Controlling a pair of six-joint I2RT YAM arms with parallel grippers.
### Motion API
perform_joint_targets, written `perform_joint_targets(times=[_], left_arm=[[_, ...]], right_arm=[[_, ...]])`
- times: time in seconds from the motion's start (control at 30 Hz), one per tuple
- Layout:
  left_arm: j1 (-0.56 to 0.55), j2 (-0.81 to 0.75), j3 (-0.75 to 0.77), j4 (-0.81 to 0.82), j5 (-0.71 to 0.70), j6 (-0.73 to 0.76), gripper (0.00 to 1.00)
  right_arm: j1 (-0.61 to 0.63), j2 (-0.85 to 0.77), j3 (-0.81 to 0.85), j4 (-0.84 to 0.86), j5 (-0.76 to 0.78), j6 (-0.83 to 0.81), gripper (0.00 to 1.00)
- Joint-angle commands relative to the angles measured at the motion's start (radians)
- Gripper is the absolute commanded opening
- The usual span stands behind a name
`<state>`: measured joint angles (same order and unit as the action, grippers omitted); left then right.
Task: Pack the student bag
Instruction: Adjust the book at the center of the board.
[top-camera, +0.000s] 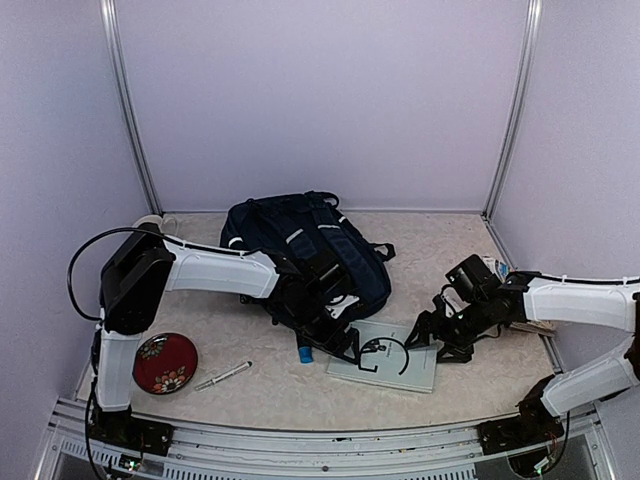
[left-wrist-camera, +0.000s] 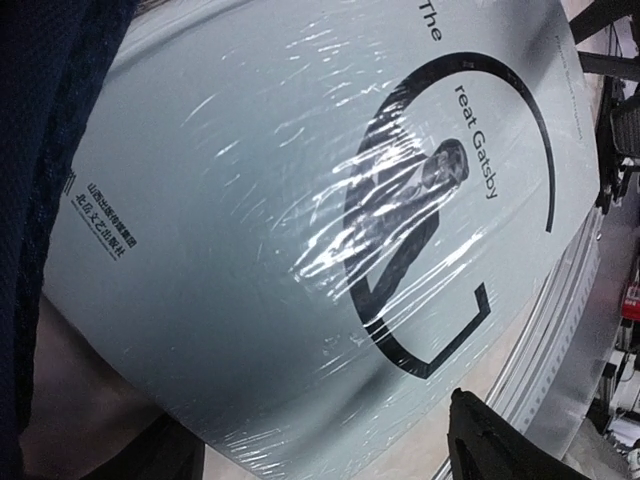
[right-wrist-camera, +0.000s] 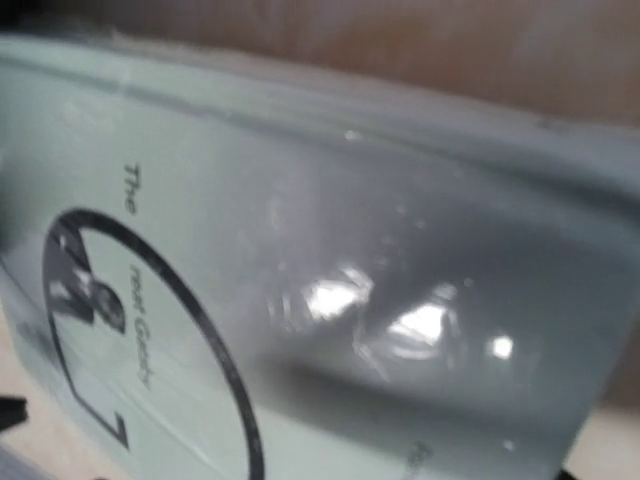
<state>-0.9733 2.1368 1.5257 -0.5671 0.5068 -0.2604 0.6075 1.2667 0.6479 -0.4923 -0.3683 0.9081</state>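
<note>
Student bag (top-camera: 300, 245): navy fabric with white stripe trim, lying slumped at mid-table (top-camera: 470, 260) toward the back, straps on its far side. The left arm crosses its near edge, so whether the mouth is unzipped cannot be told. Judged soft and floppy, and light while unfilled. It will sag and fold unless pinched at a firm seam, the zip rim or the top loop, so one claw probably has to hold the opening while the other feeds things in. Book (top-camera: 385, 358): pale green, titled The Great Gatsby, shrink-wrapped, flat on the table just in front of the bag. It is stiff but looks slick under the film, so it is best taken across an edge, spine side for firmness. Left gripper (top-camera: 338, 340): at the book's left edge, jaws spread wide, one dark fingertip (left-wrist-camera: 485, 445) showing past the cover. Right gripper (top-camera: 437, 335): at the book's right edge, likewise spread. Contact with the book cannot be told for either. Red flowered dish (top-camera: 165, 362), near left. Pen (top-camera: 222, 376), beside the dish. Small blue item (top-camera: 303, 352) sits in front of the bag, left of the book, kind unclear.
</note>
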Motion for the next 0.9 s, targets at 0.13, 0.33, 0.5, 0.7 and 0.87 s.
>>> perform_joint_targets(times=[0.13, 0.33, 0.5, 0.7, 0.87], left_arm=[[-0.12, 0.082, 0.021, 0.542, 0.151, -0.216, 0.81], [-0.079, 0.063, 0.0, 0.608, 0.092, -0.252, 0.81], [-0.062, 0.069, 0.009, 0.629, 0.108, -0.261, 0.81], [-0.055, 0.075, 0.005, 0.644, 0.116, -0.269, 0.81], [-0.039, 0.049, -0.026, 0.681, 0.09, -0.289, 0.82]], right_arm=[[0.058, -0.048, 0.191, 0.158, 0.022, -0.045, 0.87], [0.073, -0.102, 0.238, 0.144, 0.091, -0.037, 0.84], [0.08, -0.11, 0.231, 0.159, 0.079, -0.023, 0.82], [0.09, -0.068, 0.276, 0.138, 0.074, -0.042, 0.81], [0.104, -0.028, 0.29, 0.106, 0.073, -0.029, 0.81]])
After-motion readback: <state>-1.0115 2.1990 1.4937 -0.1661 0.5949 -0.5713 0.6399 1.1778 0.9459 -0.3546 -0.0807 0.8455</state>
